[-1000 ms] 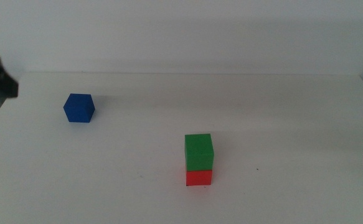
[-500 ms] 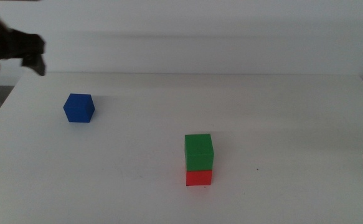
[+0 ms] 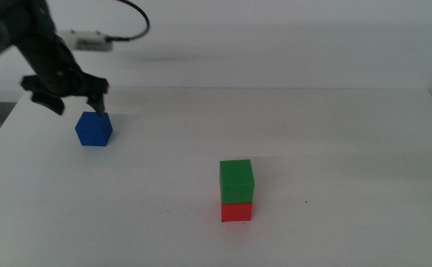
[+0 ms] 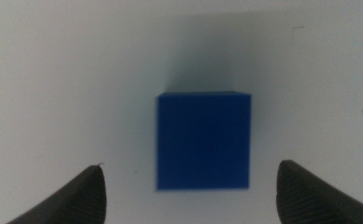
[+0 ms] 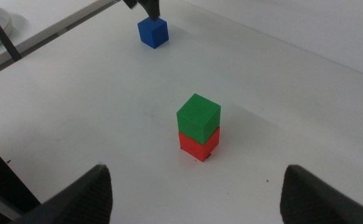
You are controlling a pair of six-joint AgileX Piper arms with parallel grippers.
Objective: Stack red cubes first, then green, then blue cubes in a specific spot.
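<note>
1. The left hand (image 3: 73, 102) hangs just over the blue cube (image 3: 93, 128) at the far left part of the white table (image 3: 312, 141), its two dark fingers pointing down, one to each side of the cube's top.
2. Seen from the left wrist, the hand (image 4: 190, 186) is spread wide. The blue cube (image 4: 203, 140) sits squarely in the gap between the jaws, and bare table shows on both sides, so neither finger touches it.
3. The blue cube rests flat on the table by itself, well apart from the other two cubes.
4. Nearer the front and towards the middle, the green cube (image 3: 236, 180) sits on top of the red cube (image 3: 236, 212). The two are lined up fairly neatly, making a short two-block tower.
5. From the right wrist the same tower shows clearly: green cube (image 5: 198, 117) above, red cube (image 5: 197, 145) below, with the blue cube (image 5: 152, 32) far off behind them and a dark part of the left arm right over it.
6. The right hand (image 5: 193, 193) waits high at the right edge of the table, away from all three cubes. Its jaws stand wide apart with nothing between them.
7. A black cable (image 3: 130, 22) loops behind the left arm against the pale wall.
</note>
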